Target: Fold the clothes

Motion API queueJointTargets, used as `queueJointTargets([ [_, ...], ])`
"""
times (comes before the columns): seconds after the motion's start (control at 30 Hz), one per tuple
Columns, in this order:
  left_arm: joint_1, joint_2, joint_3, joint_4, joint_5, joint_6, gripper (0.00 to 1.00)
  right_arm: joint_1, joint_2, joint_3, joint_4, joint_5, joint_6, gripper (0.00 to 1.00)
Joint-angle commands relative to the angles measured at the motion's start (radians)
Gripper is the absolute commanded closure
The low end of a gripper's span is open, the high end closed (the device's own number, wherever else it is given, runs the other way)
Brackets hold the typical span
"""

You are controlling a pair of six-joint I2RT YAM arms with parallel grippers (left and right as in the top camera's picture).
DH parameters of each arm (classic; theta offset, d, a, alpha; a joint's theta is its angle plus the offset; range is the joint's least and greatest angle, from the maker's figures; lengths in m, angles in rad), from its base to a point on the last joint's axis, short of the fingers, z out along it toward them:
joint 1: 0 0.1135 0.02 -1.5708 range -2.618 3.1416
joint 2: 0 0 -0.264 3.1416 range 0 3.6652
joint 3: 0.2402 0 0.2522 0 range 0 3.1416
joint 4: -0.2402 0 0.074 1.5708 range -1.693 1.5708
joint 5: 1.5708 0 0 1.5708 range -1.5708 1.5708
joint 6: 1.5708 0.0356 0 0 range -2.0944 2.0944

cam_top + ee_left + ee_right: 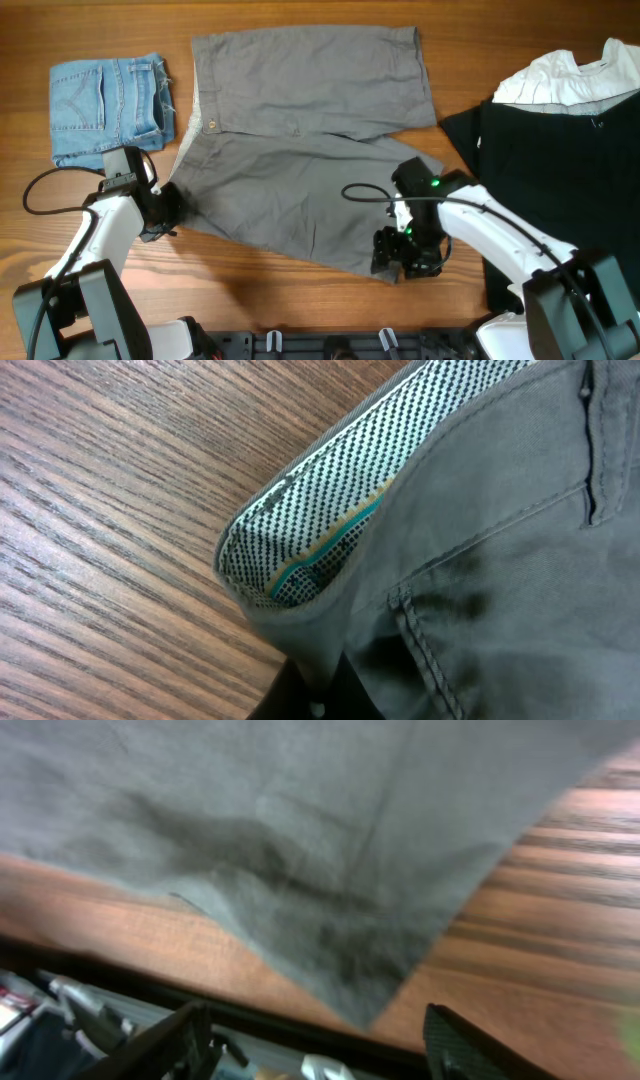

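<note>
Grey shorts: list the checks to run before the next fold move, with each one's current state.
1. Left claw pinching the waistband of the grey shorts: ok.
2. Right claw shut on the hem corner: not ok; jaws open, corner lies between them.
3. Shorts spread flat on the table: ok.
4. Denim shorts and black garment off the grey fabric: ok.
5. Button fastened: cannot tell.

A brown wooden surface point(270, 300) fills the overhead view, its grain running from 9 to 3 o'clock. Light is even, shadows soft. A black frame point(330, 345) with metal fittings lines the 6 o'clock edge.
</note>
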Motion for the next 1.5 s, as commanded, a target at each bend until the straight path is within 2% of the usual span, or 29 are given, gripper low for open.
queueJointTargets([
  [0.0,0.005,0.000,0.016,-0.008,0.027,0.010,0.96,0.021,0.005,-0.060,0.038,0.055,0.140,0.24],
  [0.17,0.005,0.000,0.016,-0.015,0.026,0.011,0.94,0.021,0.005,-0.132,0.119,0.051,0.177,0.26],
  [0.27,0.005,0.000,0.016,-0.015,0.026,0.011,0.93,0.021,0.005,-0.140,0.148,0.063,0.195,0.32],
  [0.3,0.005,0.000,0.016,-0.016,0.026,0.011,0.91,0.021,0.005,-0.140,0.192,0.064,0.195,0.37],
  [0.5,0.005,0.000,0.016,-0.019,0.026,0.011,0.88,0.018,0.005,-0.134,0.201,0.107,0.212,0.41],
  [0.7,0.005,0.000,0.016,-0.023,0.026,0.011,0.87,-0.007,0.004,-0.123,0.171,0.144,0.229,0.55],
  [0.8,0.005,0.000,0.016,-0.027,0.026,0.011,0.84,-0.008,-0.011,-0.097,0.141,0.129,0.150,0.44],
  [0.87,0.005,0.000,0.016,-0.026,0.026,0.011,0.83,-0.008,-0.034,-0.079,0.135,0.114,0.131,0.42],
  [1.0,0.005,0.000,0.016,-0.026,0.026,0.011,0.83,-0.008,-0.112,-0.068,0.129,0.108,0.153,0.34],
  [1.07,0.005,0.000,0.016,-0.027,0.026,0.011,0.82,-0.008,-0.135,-0.068,0.126,0.122,0.185,0.24],
  [1.13,0.005,0.000,0.016,-0.026,0.026,0.014,0.82,-0.008,-0.135,-0.068,0.126,0.148,0.219,0.20],
  [1.47,0.005,0.000,0.016,-0.027,0.026,0.037,0.80,-0.008,-0.099,-0.106,0.103,0.129,0.281,0.27],
])
